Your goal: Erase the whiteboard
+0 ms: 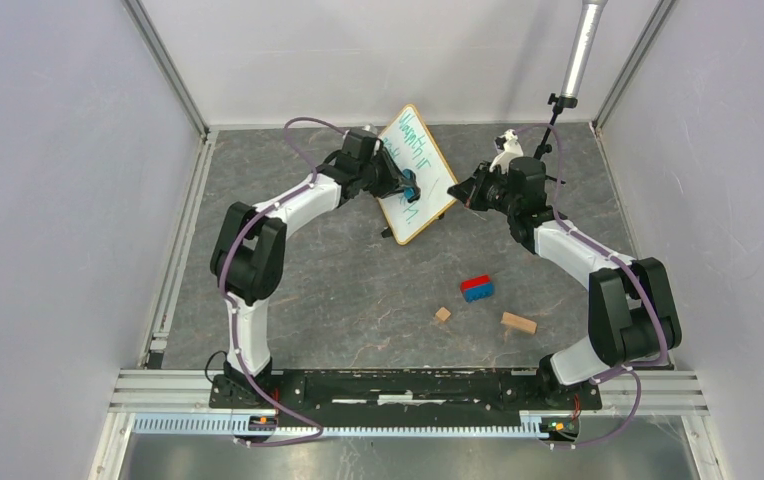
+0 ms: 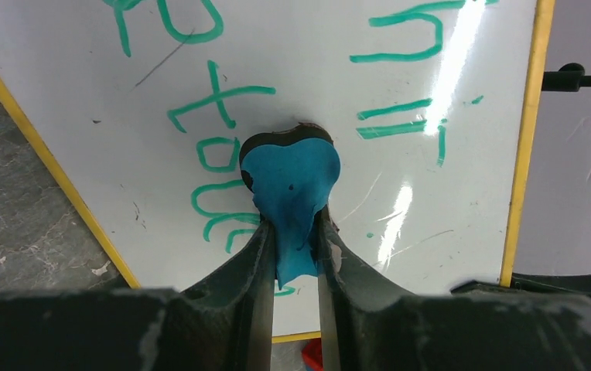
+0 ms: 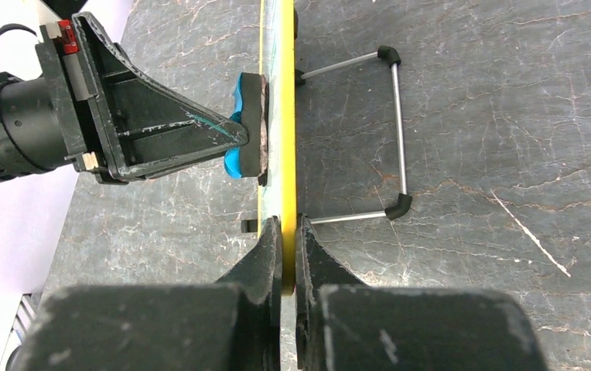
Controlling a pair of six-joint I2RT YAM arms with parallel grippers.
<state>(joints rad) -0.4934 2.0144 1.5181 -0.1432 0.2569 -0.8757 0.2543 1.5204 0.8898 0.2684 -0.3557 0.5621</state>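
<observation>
The bench had a dark grey, marble-patterned top veined with pale streaks. Plain pale walls closed it in on three sides: the left wall, the back wall and the right wall. Aluminium posts ran up the rear corners, and a slotted aluminium rail crossed the near edge. A silver pole stood at the back right. The light was even and soft.

At twelve o'clock on the grey table: whiteboard propped at a tilt, green writing across it. Against its face from nine o'clock, left gripper with a blue eraser. At its three o'clock edge, right gripper. Toward five o'clock, red-and-blue block, small wooden cube, longer wooden block.
</observation>
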